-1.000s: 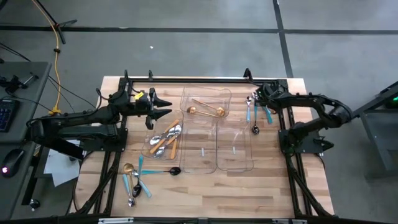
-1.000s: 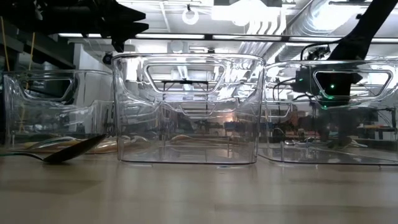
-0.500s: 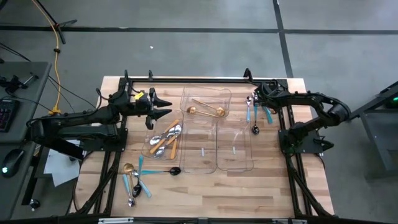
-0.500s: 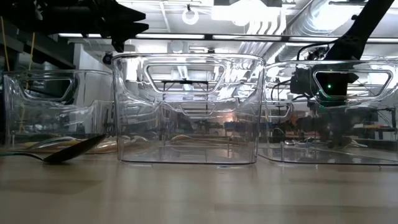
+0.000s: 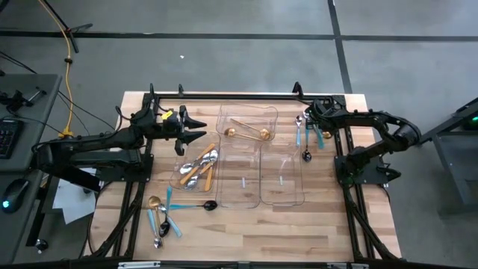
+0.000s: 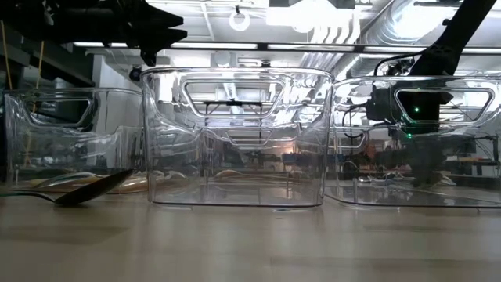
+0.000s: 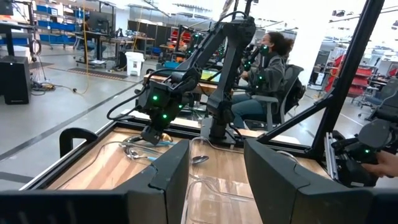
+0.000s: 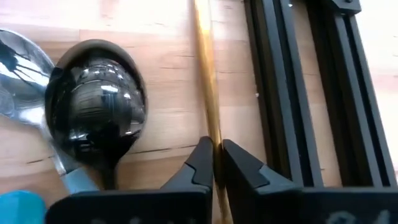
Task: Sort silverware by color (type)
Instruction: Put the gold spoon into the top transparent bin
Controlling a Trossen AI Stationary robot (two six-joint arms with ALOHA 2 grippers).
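Surface, high view: wooden table is carrying clear trays; gold spoons and orange-handled cutlery are sitting sorted, two piles waiting.
Left gripper: hovering far-left, fingers apart, empty.
Right wrist view: right gripper is pinching a gold handle beside a dark spoon, far-right.

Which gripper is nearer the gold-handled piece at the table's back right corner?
Right. The right gripper is shut on the gold handle there. The left gripper, jaws open, hovers across the table by the tray of orange-handled spoons.
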